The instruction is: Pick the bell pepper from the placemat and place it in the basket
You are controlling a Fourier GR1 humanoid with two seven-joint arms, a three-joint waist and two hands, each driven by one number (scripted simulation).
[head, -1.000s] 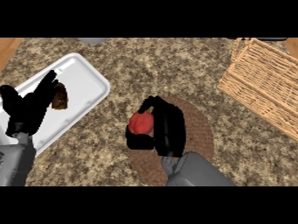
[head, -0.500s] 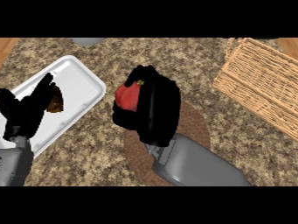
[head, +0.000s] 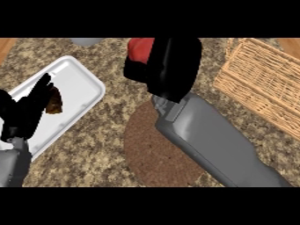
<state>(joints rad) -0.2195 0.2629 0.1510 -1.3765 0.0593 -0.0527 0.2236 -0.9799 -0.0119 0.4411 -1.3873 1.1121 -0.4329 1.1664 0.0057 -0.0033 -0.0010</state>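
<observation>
Taking the brown placemat (head: 162,154) as the landmark and reading from the left: well to its left, the left hand (head: 22,112) rests over the white tray (head: 81,83), fingers straight and up, holding nothing. A small dark brown item (head: 55,101) lies on that tray just beside the fingers; I cannot tell what it is.

Above the placemat's far edge, the right hand (head: 168,66) is curled round the red bell pepper (head: 140,48), which shows only as a red patch at the hand's left side. The pepper is off the placemat and looks lifted clear of the counter (head: 113,132).

To the right of the placemat stands the wicker basket (head: 269,88), apart from the hand.

By my judgement the pick is done and the carry is in hand. The next move calls for swinging the pepper rightward over the basket's near rim, then lowering it inside before the fingers let go
</observation>
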